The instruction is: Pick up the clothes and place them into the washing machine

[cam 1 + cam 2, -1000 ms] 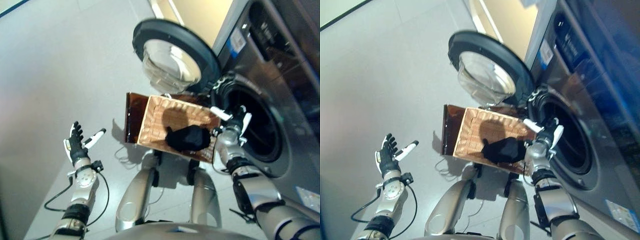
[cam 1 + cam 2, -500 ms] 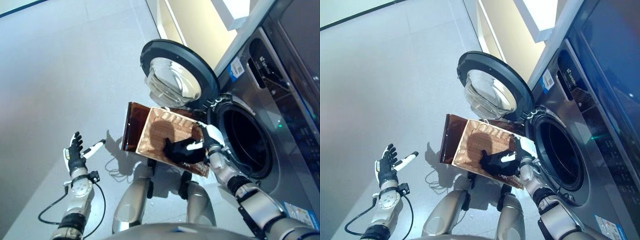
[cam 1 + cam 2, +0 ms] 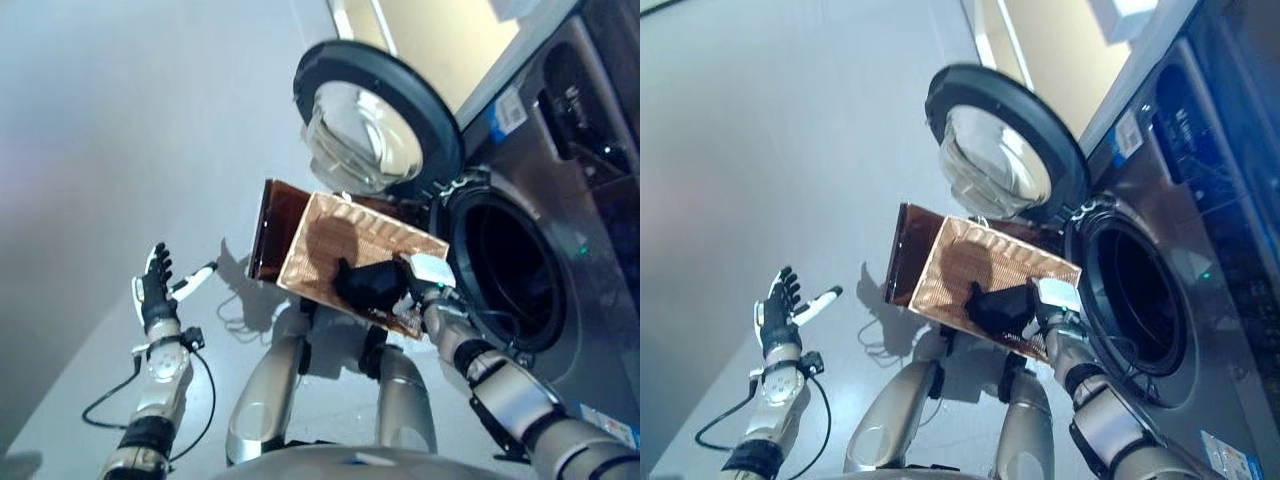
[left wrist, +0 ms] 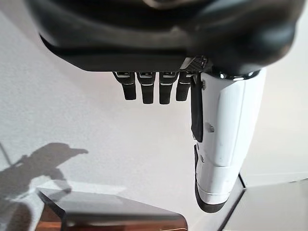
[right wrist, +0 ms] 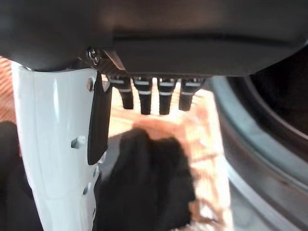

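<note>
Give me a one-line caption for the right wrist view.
Right hand open above the black garment in the wicker basket.

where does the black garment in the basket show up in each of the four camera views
Left eye view: black garment at the wicker basket's near end, beside the right hand.
Right eye view: same spot, left of the washing machine's open drum.
Left wrist view: not in it; only the left hand, floor and the brown tray's edge.
Right wrist view: dark mass past the fingers.
Shared landmark: the basket.

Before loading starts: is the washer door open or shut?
Open: the door is swung wide, its drum opening dark and exposed beside the basket.
</note>
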Controlling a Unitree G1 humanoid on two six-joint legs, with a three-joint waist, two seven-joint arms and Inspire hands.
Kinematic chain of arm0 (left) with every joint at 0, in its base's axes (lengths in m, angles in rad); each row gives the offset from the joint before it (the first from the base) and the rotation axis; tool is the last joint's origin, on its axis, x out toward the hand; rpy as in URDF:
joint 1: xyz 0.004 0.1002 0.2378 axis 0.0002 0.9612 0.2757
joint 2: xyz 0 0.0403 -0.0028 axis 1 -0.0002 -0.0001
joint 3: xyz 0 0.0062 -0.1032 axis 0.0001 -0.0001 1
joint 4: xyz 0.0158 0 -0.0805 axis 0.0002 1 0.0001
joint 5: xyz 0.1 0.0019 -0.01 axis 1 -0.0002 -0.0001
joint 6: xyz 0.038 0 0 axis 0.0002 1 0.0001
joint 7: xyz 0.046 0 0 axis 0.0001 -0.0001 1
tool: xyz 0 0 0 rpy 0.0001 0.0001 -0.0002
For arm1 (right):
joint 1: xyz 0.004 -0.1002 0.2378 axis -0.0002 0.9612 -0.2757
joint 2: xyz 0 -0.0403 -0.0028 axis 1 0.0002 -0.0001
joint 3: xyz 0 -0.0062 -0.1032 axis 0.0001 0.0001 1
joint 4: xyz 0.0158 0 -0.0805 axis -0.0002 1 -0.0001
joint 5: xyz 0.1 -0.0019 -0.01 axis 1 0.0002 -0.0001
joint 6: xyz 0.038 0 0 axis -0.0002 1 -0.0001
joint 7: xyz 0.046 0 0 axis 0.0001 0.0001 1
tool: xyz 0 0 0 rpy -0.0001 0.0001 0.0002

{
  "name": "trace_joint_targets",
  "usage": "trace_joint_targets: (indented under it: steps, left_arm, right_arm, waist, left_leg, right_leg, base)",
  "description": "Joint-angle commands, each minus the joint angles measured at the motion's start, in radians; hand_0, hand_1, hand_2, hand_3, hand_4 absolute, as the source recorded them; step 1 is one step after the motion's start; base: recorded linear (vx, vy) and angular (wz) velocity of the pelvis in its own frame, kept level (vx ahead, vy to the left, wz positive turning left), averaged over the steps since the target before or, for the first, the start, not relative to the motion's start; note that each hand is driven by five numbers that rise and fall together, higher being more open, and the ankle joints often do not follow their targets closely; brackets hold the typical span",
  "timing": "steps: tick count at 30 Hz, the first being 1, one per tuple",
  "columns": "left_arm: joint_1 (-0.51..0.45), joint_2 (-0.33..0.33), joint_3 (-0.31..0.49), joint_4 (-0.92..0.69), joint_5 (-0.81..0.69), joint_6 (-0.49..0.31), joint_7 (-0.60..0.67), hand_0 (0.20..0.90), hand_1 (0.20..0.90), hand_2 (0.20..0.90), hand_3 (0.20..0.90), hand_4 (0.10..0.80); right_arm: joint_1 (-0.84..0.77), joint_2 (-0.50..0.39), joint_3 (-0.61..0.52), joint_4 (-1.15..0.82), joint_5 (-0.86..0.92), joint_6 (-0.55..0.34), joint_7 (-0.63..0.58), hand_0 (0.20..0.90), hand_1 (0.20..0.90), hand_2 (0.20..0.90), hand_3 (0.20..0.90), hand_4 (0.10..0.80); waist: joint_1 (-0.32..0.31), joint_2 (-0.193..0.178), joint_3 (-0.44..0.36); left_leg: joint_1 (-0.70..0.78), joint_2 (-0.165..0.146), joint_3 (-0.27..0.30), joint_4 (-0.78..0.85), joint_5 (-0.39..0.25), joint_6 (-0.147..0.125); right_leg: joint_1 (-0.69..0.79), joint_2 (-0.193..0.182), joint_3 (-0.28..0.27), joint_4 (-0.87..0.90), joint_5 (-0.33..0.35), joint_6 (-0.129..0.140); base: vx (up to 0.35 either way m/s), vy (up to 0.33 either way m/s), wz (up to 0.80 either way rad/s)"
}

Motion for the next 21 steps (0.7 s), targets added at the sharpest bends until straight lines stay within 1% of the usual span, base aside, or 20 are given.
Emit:
trace_joint_targets:
  steps: [1,4,5,6,7,12,17,18,19,20,21]
  left_arm:
    - [0.041,0.065,0.059,-0.111,-0.006,-0.056,0.041,0.900,0.900,0.900,0.900,0.800]
    - [0.042,0.062,0.060,-0.111,-0.014,-0.053,0.042,0.900,0.900,0.900,0.900,0.800]
    - [0.041,0.062,0.058,-0.113,-0.015,-0.053,0.044,0.900,0.900,0.900,0.900,0.800]
    - [0.037,0.061,0.057,-0.123,-0.013,-0.051,0.050,0.900,0.900,0.900,0.900,0.800]
    - [0.040,0.063,0.056,-0.132,-0.013,-0.050,0.050,0.900,0.900,0.900,0.900,0.800]
    - [0.058,0.069,0.055,-0.174,-0.017,-0.046,0.056,0.900,0.900,0.900,0.900,0.800]
    - [0.053,0.071,0.047,-0.183,-0.021,-0.044,0.067,0.900,0.900,0.900,0.900,0.800]
    - [0.049,0.071,0.048,-0.182,-0.021,-0.043,0.069,0.900,0.900,0.900,0.900,0.800]
    - [0.046,0.071,0.048,-0.182,-0.021,-0.043,0.072,0.900,0.900,0.900,0.900,0.800]
    - [0.043,0.072,0.046,-0.180,-0.019,-0.043,0.074,0.900,0.900,0.900,0.900,0.800]
    - [0.038,0.072,0.041,-0.179,-0.018,-0.041,0.075,0.900,0.900,0.900,0.900,0.800]
  right_arm:
    - [-0.017,-0.049,0.006,-0.006,-0.015,0.016,-0.047,0.900,0.900,0.900,0.900,0.800]
    - [-0.041,-0.053,0.009,-0.006,-0.010,0.021,-0.049,0.900,0.900,0.900,0.900,0.800]
    - [-0.049,-0.054,0.013,-0.004,-0.009,0.024,-0.048,0.900,0.900,0.900,0.900,0.800]
    - [-0.054,-0.052,0.019,-0.005,-0.013,0.026,-0.052,0.900,0.900,0.900,0.900,0.800]
    - [-0.059,-0.052,0.021,0.000,-0.014,0.029,-0.050,0.900,0.900,0.900,0.900,0.800]
    - [-0.111,-0.072,0.024,0.049,-0.006,0.049,-0.047,0.900,0.900,0.900,0.900,0.800]
    - [-0.133,-0.085,0.019,0.095,-0.008,0.064,-0.047,0.900,0.900,0.900,0.900,0.800]
    - [-0.140,-0.086,0.016,0.104,-0.007,0.068,-0.048,0.689,0.689,0.689,0.689,0.649]
    - [-0.142,-0.087,0.012,0.110,-0.003,0.070,-0.048,0.365,0.365,0.365,0.365,0.418]
    - [-0.150,-0.089,0.010,0.121,-0.004,0.073,-0.047,0.200,0.200,0.200,0.200,0.300]
    - [-0.155,-0.090,0.010,0.126,-0.003,0.077,-0.049,0.200,0.200,0.200,0.200,0.300]
  waist:
    - [0.003,-0.005,-0.017]
    - [0.002,-0.002,-0.017]
    - [0.003,-0.003,-0.016]
    - [0.001,0.000,-0.010]
    - [0.001,0.001,-0.010]
    - [0.009,0.019,-0.001]
    - [0.018,0.043,0.005]
    - [0.020,0.049,0.005]
    - [0.021,0.053,0.007]
    - [0.023,0.058,0.008]
    - [0.026,0.062,0.008]
  left_leg:
    - [-0.089,0.019,0.022,0.318,-0.262,-0.082]
    - [-0.123,0.025,0.024,0.377,-0.292,-0.078]
    - [-0.122,0.026,0.018,0.403,-0.332,-0.081]
    - [-0.146,0.024,0.018,0.408,-0.308,-0.076]
    - [-0.146,0.024,0.016,0.434,-0.350,-0.079]
    - [-0.210,0.013,0.010,0.480,-0.366,-0.073]
    - [-0.256,-0.007,0.004,0.495,-0.365,-0.067]
    - [-0.264,-0.013,0.003,0.494,-0.363,-0.066]
    - [-0.272,-0.017,0.002,0.495,-0.361,-0.064]
    - [-0.277,-0.021,0.001,0.491,-0.357,-0.064]
    - [-0.280,-0.025,-0.005,0.484,-0.352,-0.063]
  right_leg:
    - [-0.057,-0.026,0.043,-0.077,0.130,0.026]
    - [-0.093,-0.022,0.049,-0.014,0.095,0.016]
    - [-0.093,-0.020,0.055,0.015,0.057,0.021]
    - [-0.119,-0.022,0.052,0.025,0.075,0.012]
    - [-0.119,-0.022,0.057,0.055,0.034,0.016]
    - [-0.174,-0.032,0.059,0.116,0.003,0.009]
    - [-0.218,-0.051,0.057,0.155,-0.014,0.007]
    - [-0.225,-0.056,0.055,0.159,-0.016,0.006]
    - [-0.231,-0.060,0.053,0.165,-0.017,0.007]
    - [-0.236,-0.065,0.049,0.169,-0.018,0.008]
    - [-0.238,-0.069,0.046,0.168,-0.017,0.009]
  base:
    - [-0.018,0.003,0.08]
    - [0.031,-0.007,0.02]
    - [-0.006,-0.017,0.03]
    - [0.085,-0.035,0.11]
    - [-0.011,-0.019,0.10]
    - [0.010,-0.016,0.09]
    - [0.009,-0.005,0.12]
    - [0.009,0.001,0.27]
    - [0.011,0.000,0.21]
    - [0.011,-0.005,0.15]
    - [0.018,-0.008,0.11]
